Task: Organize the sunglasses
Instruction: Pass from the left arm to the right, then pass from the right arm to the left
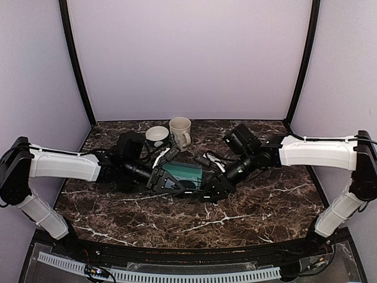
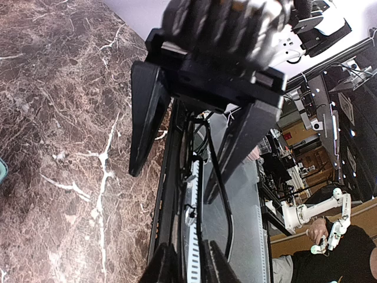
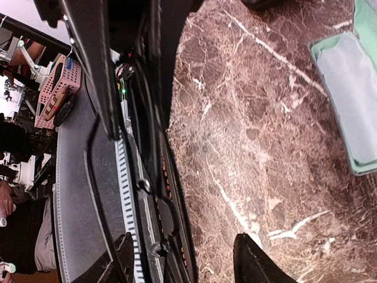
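Approach step, by judgement: the thin black wire-framed sunglasses (image 1: 210, 159) hung in the left claw near the open teal rectangular hard case (image 1: 184, 173) at frame centre, the left claw (image 2: 187, 250) stood narrowly parted, the right claw (image 3: 185, 250) spread and empty, and the next move called for closing the right claw on the frame.

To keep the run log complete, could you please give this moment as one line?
left pincer: slightly open, holding the sunglasses | right pincer: wide open, empty | teal-lined case: open, between both pincers
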Robot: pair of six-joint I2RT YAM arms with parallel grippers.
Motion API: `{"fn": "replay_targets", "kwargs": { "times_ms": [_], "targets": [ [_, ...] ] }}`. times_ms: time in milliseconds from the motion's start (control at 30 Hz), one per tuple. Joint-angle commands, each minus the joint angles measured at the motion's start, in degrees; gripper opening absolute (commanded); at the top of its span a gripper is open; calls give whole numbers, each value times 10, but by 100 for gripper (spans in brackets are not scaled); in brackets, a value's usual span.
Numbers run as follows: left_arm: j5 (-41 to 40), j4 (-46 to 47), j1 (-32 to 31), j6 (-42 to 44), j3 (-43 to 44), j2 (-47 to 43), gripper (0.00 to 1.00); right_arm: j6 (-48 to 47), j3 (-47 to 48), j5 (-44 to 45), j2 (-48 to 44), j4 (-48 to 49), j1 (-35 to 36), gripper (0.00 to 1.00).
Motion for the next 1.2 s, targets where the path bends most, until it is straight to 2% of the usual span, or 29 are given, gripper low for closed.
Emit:
{"fn": "replay_targets", "kwargs": {
  "times_ms": [0, 200, 667, 900, 1033, 1167],
  "targets": [
    [9, 19, -1, 5, -5, -12, 18, 7, -24, -12, -29, 19, -7, 57],
    [10, 20, -1, 4, -10, -10, 18, 13, -37, -19, -49, 31, -16, 50],
    [5, 32, -1, -5, -21, -12, 20, 2, -41, -39, -50, 36, -22, 26],
    [-6, 49, -2, -16, -36, -23, 43, -48, -27, -45, -42, -8, -22, 19],
    [-14, 50, -1, -13, -43, -33, 50, -67, -22, -50, -37, -24, -22, 18],
    [-18, 49, -1, -6, -48, -38, 54, -72, -25, -53, -38, -25, -23, 18]
  ]
}}
